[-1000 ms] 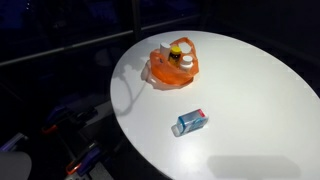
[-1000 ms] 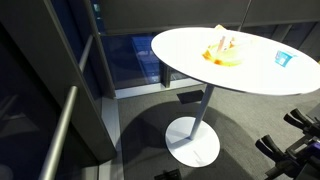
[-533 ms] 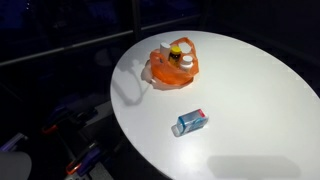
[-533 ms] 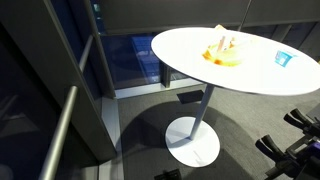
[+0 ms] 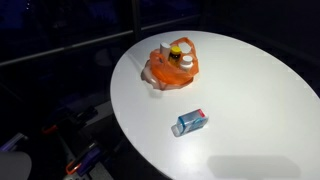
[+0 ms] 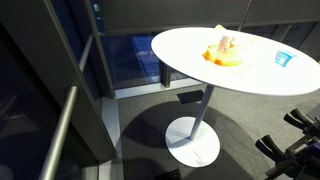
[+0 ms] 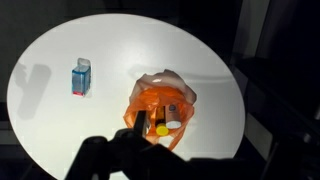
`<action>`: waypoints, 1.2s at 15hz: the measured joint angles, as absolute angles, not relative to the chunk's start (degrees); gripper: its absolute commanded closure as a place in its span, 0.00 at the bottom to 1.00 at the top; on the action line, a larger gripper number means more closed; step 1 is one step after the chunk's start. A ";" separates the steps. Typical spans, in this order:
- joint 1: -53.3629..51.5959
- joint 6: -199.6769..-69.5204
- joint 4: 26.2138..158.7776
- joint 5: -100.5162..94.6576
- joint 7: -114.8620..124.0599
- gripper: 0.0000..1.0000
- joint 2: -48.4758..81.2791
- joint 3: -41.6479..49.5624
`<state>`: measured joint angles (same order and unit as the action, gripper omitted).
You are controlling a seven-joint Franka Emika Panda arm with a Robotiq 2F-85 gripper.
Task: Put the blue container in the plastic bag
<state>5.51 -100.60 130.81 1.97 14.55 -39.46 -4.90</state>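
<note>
The blue container (image 5: 190, 122) lies on its side on the round white table (image 5: 250, 100), toward the near edge; it also shows in the wrist view (image 7: 81, 76) and as a small blue spot in an exterior view (image 6: 284, 58). The orange plastic bag (image 5: 172, 65) stands open further back, with small bottles inside (image 7: 172, 122). The bag also shows in the wrist view (image 7: 160, 105) and an exterior view (image 6: 223, 52). My gripper (image 7: 165, 150) is only a dark silhouette at the bottom of the wrist view, high above the table, over the bag's near side. Its jaws are too dark to read.
The table stands on a single pedestal with a round base (image 6: 192, 140). A metal railing (image 6: 60, 130) and dark glass panels lie beyond the table edge. Dark equipment (image 6: 295, 140) sits on the floor near the table.
</note>
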 measured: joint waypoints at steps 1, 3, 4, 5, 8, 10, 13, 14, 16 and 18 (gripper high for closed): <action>6.21 -100.61 130.19 1.90 14.75 0.00 -38.01 -4.44; 7.30 -100.63 129.24 1.65 15.45 0.00 -35.37 -3.53; 7.74 -100.67 128.83 1.53 15.84 0.00 -34.13 -3.13; 8.05 -100.72 128.55 1.45 16.21 0.00 -33.05 -2.75; 8.93 -101.31 128.25 0.61 17.28 0.00 -29.99 -1.75; 9.43 -102.07 128.26 -0.47 18.04 0.00 -28.04 -1.14; 10.05 -104.34 128.36 -1.28 18.37 0.00 -24.92 0.16; 10.19 -105.43 128.42 -1.43 18.37 0.00 -23.96 0.68; 10.42 -107.87 128.52 -1.44 18.37 0.00 -22.01 1.86; 10.55 -110.28 128.57 -1.44 18.37 0.00 -20.19 3.00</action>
<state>10.55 -110.28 128.57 -1.44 18.37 -20.19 3.00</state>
